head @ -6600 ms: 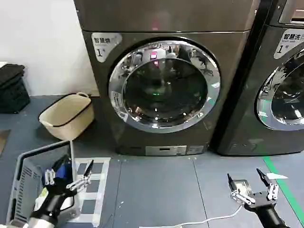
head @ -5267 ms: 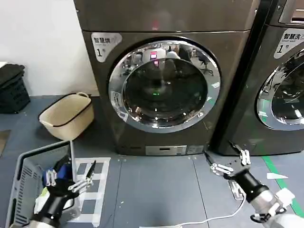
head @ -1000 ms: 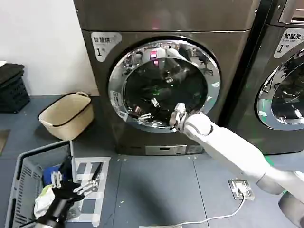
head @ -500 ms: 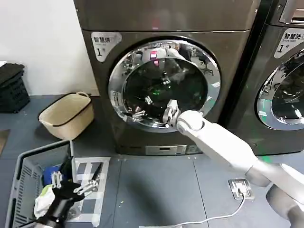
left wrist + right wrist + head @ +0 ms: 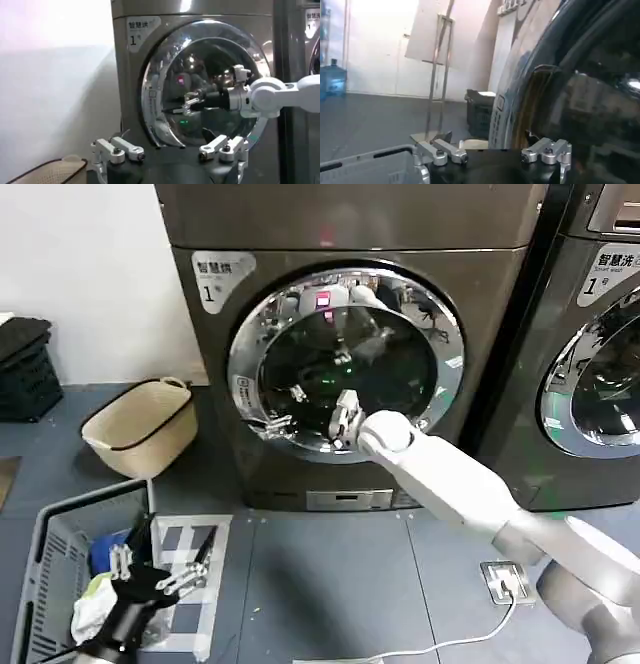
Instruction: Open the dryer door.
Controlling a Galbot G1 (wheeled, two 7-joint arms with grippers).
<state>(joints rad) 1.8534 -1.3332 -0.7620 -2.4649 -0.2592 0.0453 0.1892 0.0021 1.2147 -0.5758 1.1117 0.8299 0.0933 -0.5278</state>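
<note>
Reaching across the dryer door point(image 5: 345, 364), right gripper point(image 5: 285, 409) (fingers spread), left gripper point(image 5: 165, 569) low, open.

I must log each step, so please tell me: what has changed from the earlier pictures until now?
The right claw rose from low over the floor, reached to the dryer door, and slid leftward across the glass toward the chrome rim. Its fingers are open and hold nothing. The door is still closed on the dryer, and the left claw still hovers open near the grey basket.
</note>
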